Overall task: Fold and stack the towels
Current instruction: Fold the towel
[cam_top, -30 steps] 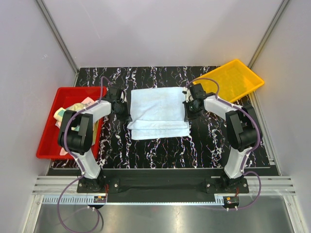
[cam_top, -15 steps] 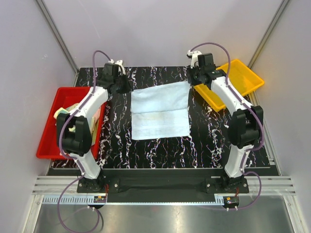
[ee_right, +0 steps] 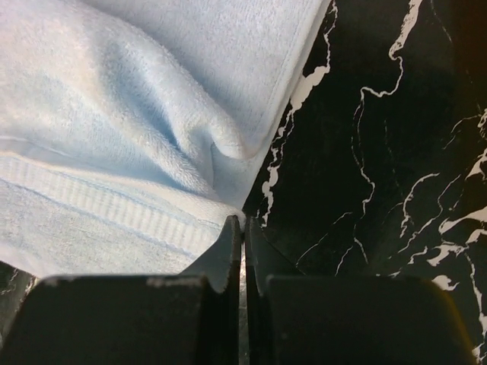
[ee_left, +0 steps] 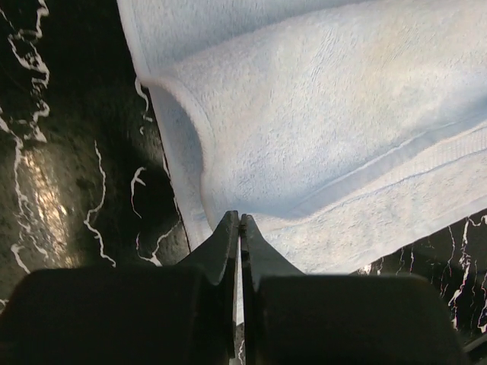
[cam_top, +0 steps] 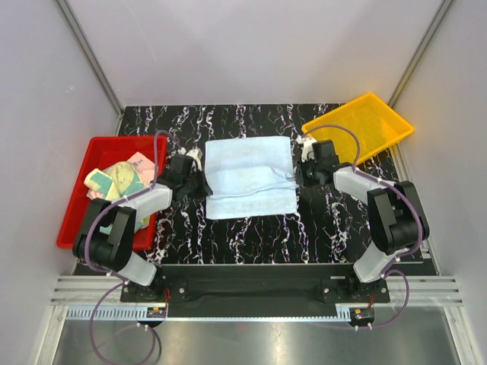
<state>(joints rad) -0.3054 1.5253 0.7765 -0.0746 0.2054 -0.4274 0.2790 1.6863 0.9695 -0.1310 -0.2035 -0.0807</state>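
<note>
**Grippers closed at opposite edges, mid-fold**

Top external view: the left gripper (cam_top: 192, 172) sits at the left edge of the light blue towel (cam_top: 251, 163) and the right gripper (cam_top: 303, 164) at its right edge, so the cloth lies directly between the 2 arms at the centre of the black marbled table (cam_top: 251, 236). A crease runs left to right across the towel, roughly from 1 gripper to the other, and neither arm is clearly nearer. The other towels (cam_top: 118, 180) lie crumpled in the red tray (cam_top: 76, 228) on the left. A yellow tray (cam_top: 380, 114) sits at the far right.

Left wrist view: the left gripper (ee_left: 238, 222) has its fingers pressed together, and the towel's (ee_left: 342, 114) hemmed edge runs right into the tips. It looks nipped on that thin hem, with the cloth spreading away up and to the right.

Right wrist view: the right gripper (ee_right: 242, 222) is likewise pinched together where a doubled-over edge of the towel (ee_right: 114, 114) meets the tips, apparently holding it. The cloth spreads up and to the left.

My judgement is that the coming move turns on both grips releasing the held edge and leaving the fold in place.

No brand, label or writing can be read in any view.
</note>
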